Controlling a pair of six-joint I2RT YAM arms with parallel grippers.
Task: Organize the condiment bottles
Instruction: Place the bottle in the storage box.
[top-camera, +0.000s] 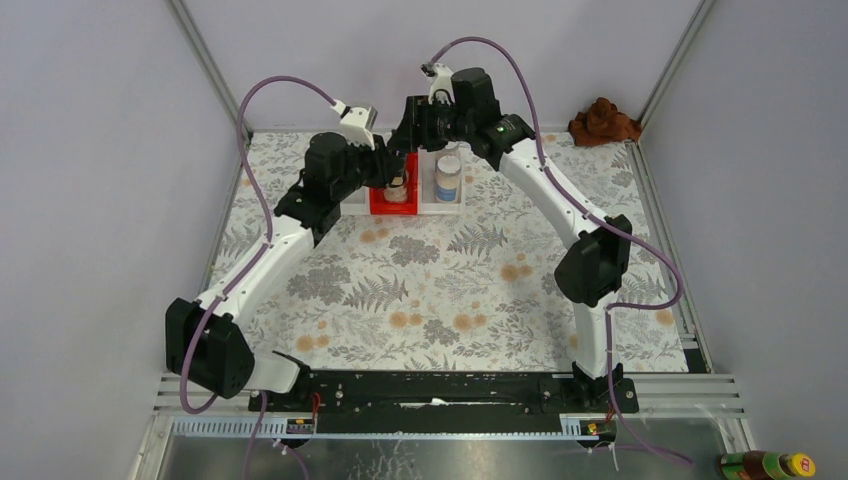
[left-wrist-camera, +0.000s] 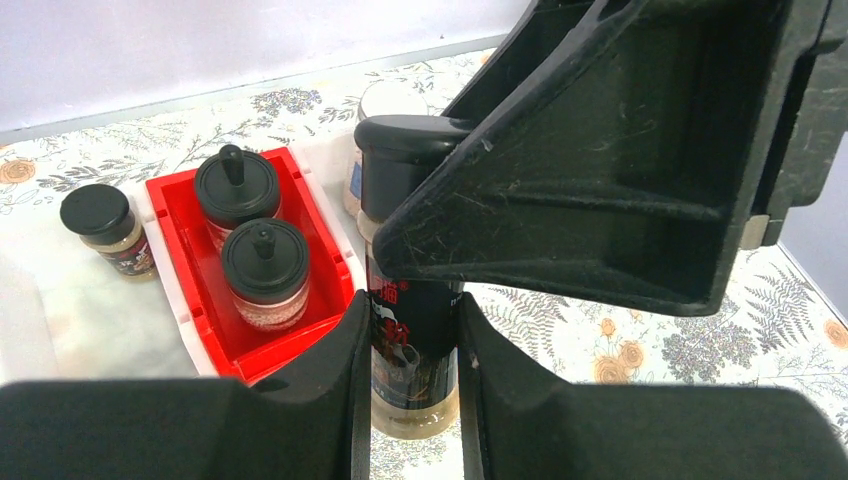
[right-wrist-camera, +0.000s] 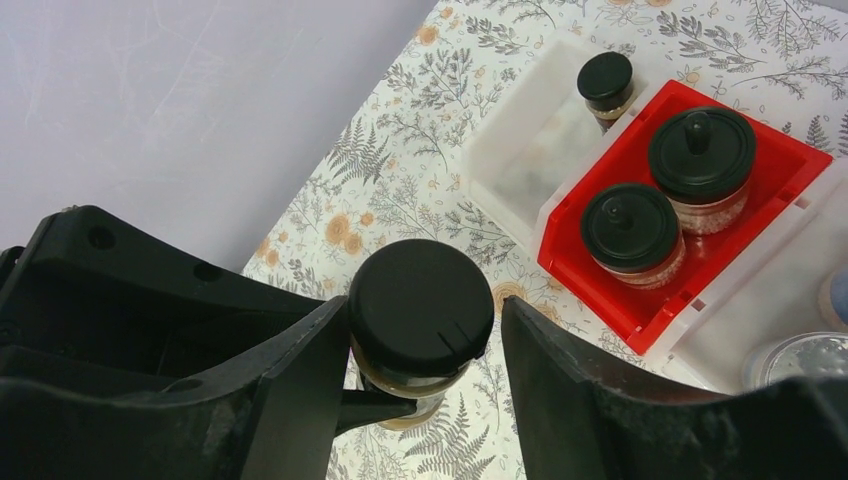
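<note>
Left pincer (left-wrist-camera: 410, 312) clamped on slim brown bottle (left-wrist-camera: 410, 365) beside red bin (left-wrist-camera: 325, 225), over open worktop (left-wrist-camera: 610, 345); right pincer (right-wrist-camera: 425, 312) straddles its cap (right-wrist-camera: 420, 285), grip unclear

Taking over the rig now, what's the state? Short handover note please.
Left gripper: shut on a slim dark-brown bottle, upright beside the red bin.
Right gripper: open, jaws straddling that bottle's black cap, thin gap one side.
Done: two clear domed-cap jars in the red bin; second slim bottle in the white bin left of it; a silver-lidded jar in the white bin right of it.
Left: held bottle, probably to join its twin.
</note>
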